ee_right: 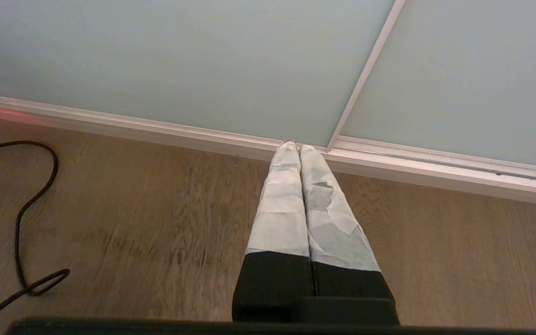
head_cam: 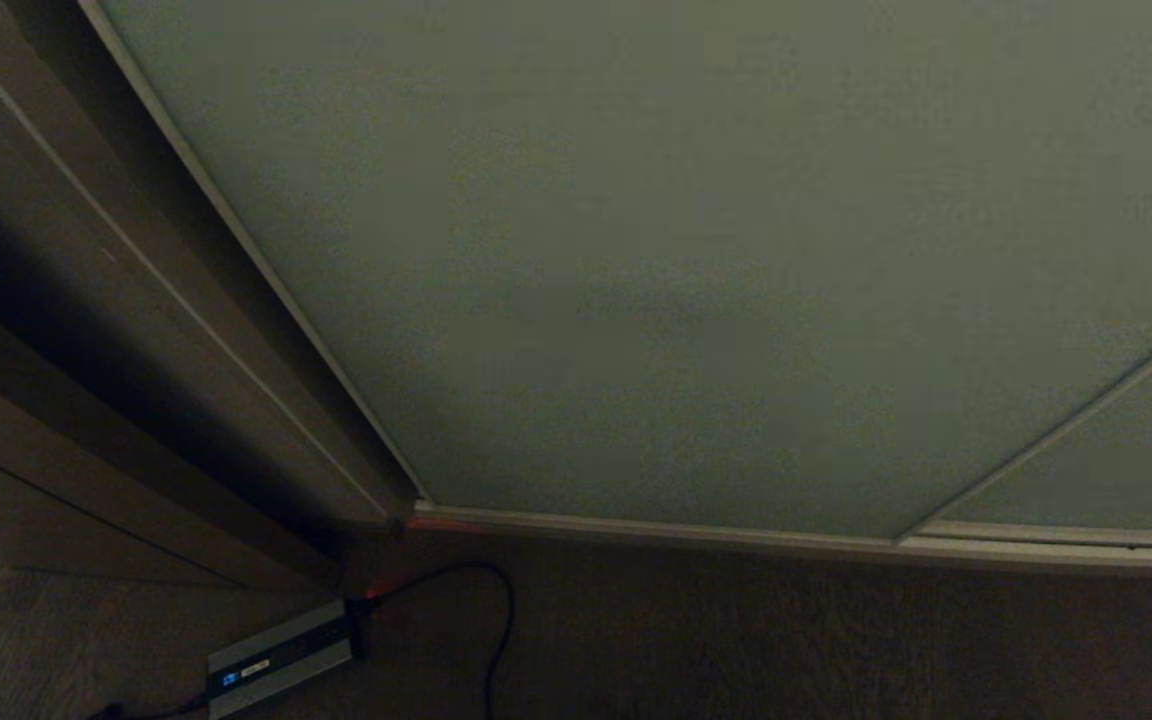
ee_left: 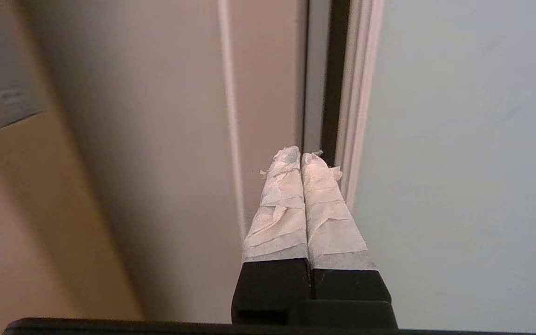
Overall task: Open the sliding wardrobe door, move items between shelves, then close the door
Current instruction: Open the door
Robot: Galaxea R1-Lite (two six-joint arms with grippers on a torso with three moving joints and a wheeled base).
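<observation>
Presently, the sliding wardrobe door [head_cam: 696, 260] fills the head view as a broad matte grey-green panel, fully drawn across, its thin pale metal frame [head_cam: 266, 280] running down the left edge beside the brown wooden casing [head_cam: 86, 330]. A second panel [head_cam: 1116, 460] overlaps it at lower right, both standing on the floor track [head_cam: 656, 530]. Shelves and items are hidden behind the door. On the wooden floor [head_cam: 736, 640] lie a small grey box [head_cam: 281, 655] and a black cable [head_cam: 501, 620].

Left gripper [ee_left: 301, 156]: tape-wrapped fingers [ee_left: 279, 204] pressed together, holding nothing, pointing at the dark gap [ee_left: 335, 79] between casing and door frame, near but apparently not yet touching. Right gripper [ee_right: 296, 146]: fingers together, empty, hanging low over the floor, aimed toward the track where the panels meet.

Handling, judged: the panel is rigid, smooth and probably heavy, offering no handle in view; its flat face would slip under a push. The raised frame edge beside the gap is the likeliest purchase, with closed fingertips hooked behind it and drawn sideways along the track, steadily, to avoid jamming
</observation>
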